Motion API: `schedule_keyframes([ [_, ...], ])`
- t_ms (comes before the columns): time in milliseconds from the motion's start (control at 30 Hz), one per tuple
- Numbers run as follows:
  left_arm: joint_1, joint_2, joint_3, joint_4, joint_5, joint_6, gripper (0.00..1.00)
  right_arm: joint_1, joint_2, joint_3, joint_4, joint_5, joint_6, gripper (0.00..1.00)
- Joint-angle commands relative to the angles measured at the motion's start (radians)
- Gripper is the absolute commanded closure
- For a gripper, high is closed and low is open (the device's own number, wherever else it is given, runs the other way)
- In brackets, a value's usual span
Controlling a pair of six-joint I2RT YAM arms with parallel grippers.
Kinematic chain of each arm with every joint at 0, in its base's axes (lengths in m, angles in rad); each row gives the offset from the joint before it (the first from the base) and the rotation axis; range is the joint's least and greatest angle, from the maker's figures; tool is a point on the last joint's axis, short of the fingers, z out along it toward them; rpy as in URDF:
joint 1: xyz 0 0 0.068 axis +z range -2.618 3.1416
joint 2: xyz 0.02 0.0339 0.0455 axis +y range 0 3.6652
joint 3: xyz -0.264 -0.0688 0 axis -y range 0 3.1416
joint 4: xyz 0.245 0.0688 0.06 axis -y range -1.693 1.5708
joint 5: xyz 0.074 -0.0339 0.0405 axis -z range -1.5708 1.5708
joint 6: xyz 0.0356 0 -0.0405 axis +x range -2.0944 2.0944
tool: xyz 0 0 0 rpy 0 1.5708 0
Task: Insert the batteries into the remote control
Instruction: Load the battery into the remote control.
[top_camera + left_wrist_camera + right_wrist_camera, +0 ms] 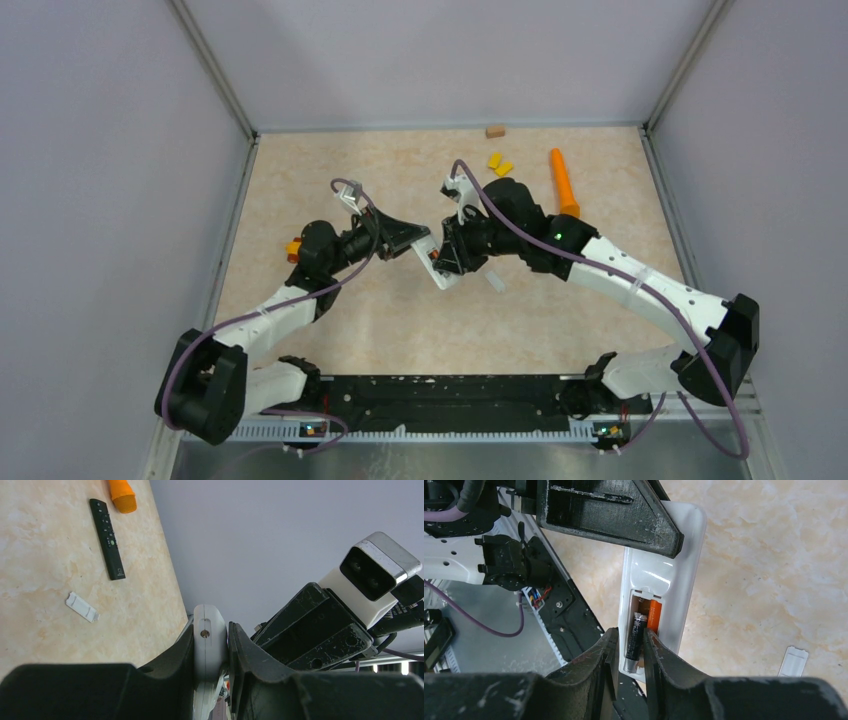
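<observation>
The white remote was clamped by the left gripper, lower centre, so the dark battery, between the right gripper's open fingers, could be seated.

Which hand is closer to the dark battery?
Right. The right hand has its fingers open around the dark battery; the left hand clamps the far end of the white remote.

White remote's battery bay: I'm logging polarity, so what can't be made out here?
- Right wrist: bay's near end, behind right gripper and dark battery; orange battery's markings too small.
- Top external: bay covered by right gripper.
- Left wrist: white remote edge-on in left gripper.
</observation>
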Motion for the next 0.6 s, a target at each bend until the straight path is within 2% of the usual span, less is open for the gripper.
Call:
schedule_keyframes([
  [0, -0.004, 0.000, 0.033, 0.110, 0.006, -0.036, 1.00, 0.005, 0.002, 0.049, -0.009, 0.012, 0.025, 0.74],
  [167, -0.004, 0.001, 0.025, 0.129, 0.003, -0.060, 1.00, 0.006, -0.006, 0.038, 0.018, 0.024, 0.049, 0.78],
  [333, -0.004, -0.007, 0.011, 0.152, -0.008, -0.102, 1.00, 0.005, -0.045, 0.011, 0.090, 0.053, 0.085, 0.78],
  [567, -0.004, -0.025, -0.007, 0.169, -0.030, -0.166, 1.00, 0.004, -0.131, -0.045, 0.238, 0.070, 0.156, 0.65],
])
